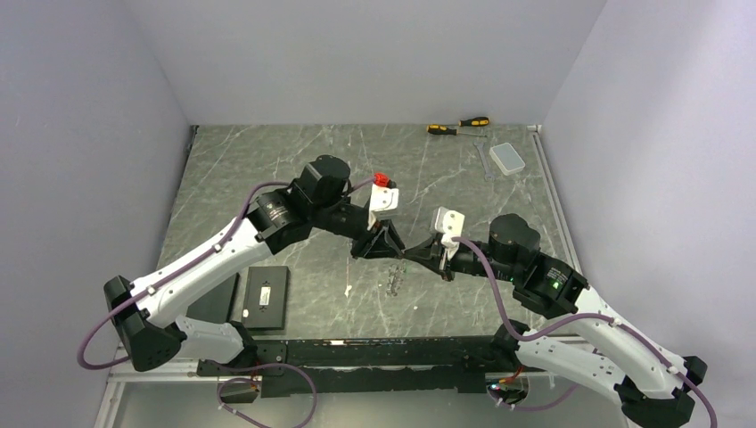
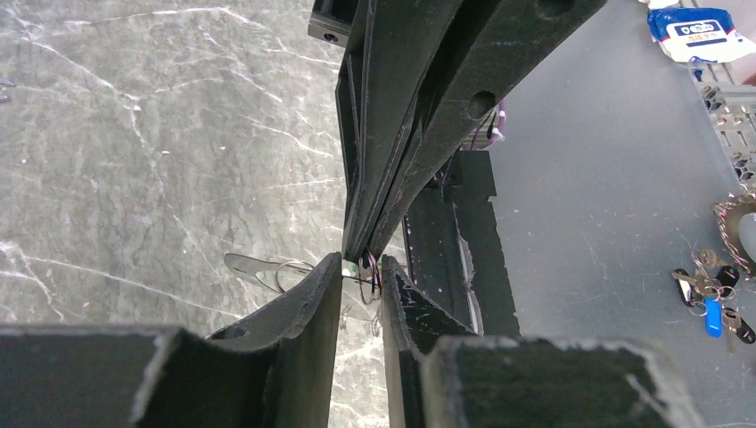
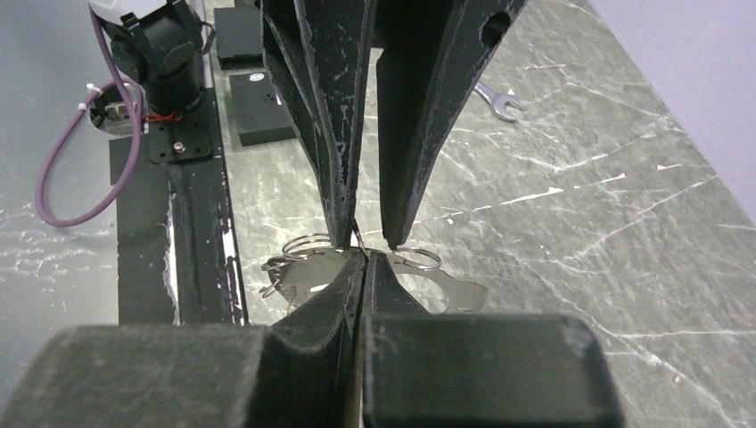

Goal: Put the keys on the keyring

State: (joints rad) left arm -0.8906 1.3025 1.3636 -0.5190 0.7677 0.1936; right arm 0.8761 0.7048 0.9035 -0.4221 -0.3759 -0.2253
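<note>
**Key at the wire, threading not yet done**

The key [image 2: 354, 265] showed only as a speck of green where the two tool tips met, above the middle of the table [image 1: 267, 169]; the keyring [image 3: 308, 242] showed as thin wire loops at that same spot, one at 9 o'clock of the tips and one at 3 o'clock; whether these were one ring or two could not be told. The step in hand looked to be the threading itself; the key was at the wire but was not seen riding on it. The next move would likely call for a small, steady push of the key's hole along the wire end, with the ring kept from twisting.

The right gripper [image 3: 365, 266] had its jaws pressed together and appeared to pinch the keyring's wire at the very tip. The left gripper [image 3: 368, 241] had its jaws a little apart, with wire in the gap; whether its pads bore on that wire could not be told.

A flat silver blade [image 3: 450, 290] lay at 4 o'clock of the tips. In the top view the black boxes [image 1: 267, 297] sat at 8 o'clock of the meeting point; the wrench [image 1: 483, 160] and screwdrivers [image 1: 459, 126] sat at 1 o'clock, well apart.
</note>
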